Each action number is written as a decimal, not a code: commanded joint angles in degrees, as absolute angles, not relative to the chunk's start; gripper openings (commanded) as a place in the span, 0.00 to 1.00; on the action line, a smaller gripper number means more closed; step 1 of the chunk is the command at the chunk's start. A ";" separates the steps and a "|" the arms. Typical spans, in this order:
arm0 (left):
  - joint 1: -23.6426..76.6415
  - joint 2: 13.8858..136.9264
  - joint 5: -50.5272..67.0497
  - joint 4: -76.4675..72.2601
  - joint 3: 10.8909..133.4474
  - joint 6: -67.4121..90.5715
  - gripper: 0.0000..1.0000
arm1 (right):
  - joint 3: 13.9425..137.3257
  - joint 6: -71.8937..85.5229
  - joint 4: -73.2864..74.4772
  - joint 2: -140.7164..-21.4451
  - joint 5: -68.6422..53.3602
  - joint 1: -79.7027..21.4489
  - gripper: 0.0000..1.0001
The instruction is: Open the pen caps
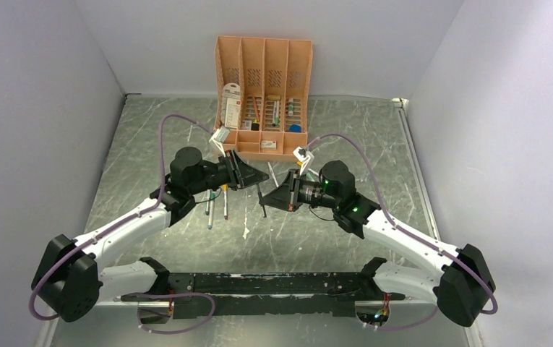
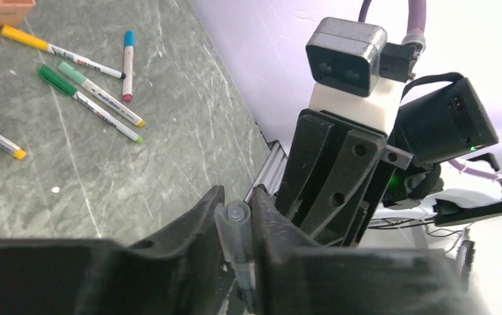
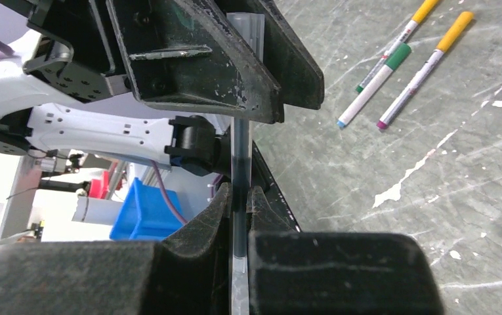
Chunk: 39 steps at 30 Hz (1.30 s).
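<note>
Both grippers hold one thin dark pen (image 1: 262,202) between them above the table's middle. My left gripper (image 1: 261,177) is shut on its translucent cap (image 2: 238,222), which sits on the pen's end; the left gripper's jaws (image 2: 236,198) pinch the cap from both sides. My right gripper (image 1: 273,196) is shut on the dark barrel (image 3: 240,164), which runs from the right gripper's jaws (image 3: 238,195) up into the left gripper (image 3: 235,59). Other pens with pale barrels and coloured caps lie loose on the table (image 1: 215,204), among them yellow-capped (image 2: 21,38), green-capped (image 2: 52,76) and blue-capped (image 2: 128,39) ones.
A peach-orange organiser (image 1: 262,79) with card packets and stationery stands at the back centre. One more pen (image 1: 273,173) lies just in front of it. Three pens, one green-capped (image 3: 396,58) and two orange-capped (image 3: 455,29), lie right of the grippers in the right wrist view. Grey walls close in the table.
</note>
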State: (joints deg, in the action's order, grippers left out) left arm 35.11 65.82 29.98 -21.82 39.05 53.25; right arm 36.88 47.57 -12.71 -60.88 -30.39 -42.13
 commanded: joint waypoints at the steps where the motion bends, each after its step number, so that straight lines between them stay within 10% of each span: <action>1: 35.63 66.43 29.01 -21.32 41.32 51.99 0.18 | 37.04 46.78 -12.39 -60.49 -29.62 -42.42 0.00; 6: 35.81 67.25 29.43 -21.76 41.24 52.84 0.07 | 37.22 46.54 -11.93 -60.66 -29.44 -42.45 0.00; 13: 36.33 68.06 30.53 -23.07 41.22 53.52 0.07 | 37.62 45.99 -11.75 -61.89 -29.31 -42.42 0.43; 20: 37.03 69.47 32.05 -24.28 41.57 54.16 0.07 | 38.52 45.15 -11.89 -64.41 -29.10 -42.41 0.46; 27: 38.54 71.32 33.40 -25.42 42.09 54.32 0.07 | 39.19 44.99 -13.51 -65.96 -29.00 -42.37 0.41; 32: 39.17 71.79 33.15 -25.19 42.18 53.92 0.07 | 38.56 45.75 -14.98 -66.45 -29.09 -42.41 0.00; 39: 39.33 72.01 30.94 -23.70 43.11 52.02 0.07 | 36.73 46.11 -14.75 -65.19 -28.96 -42.41 0.00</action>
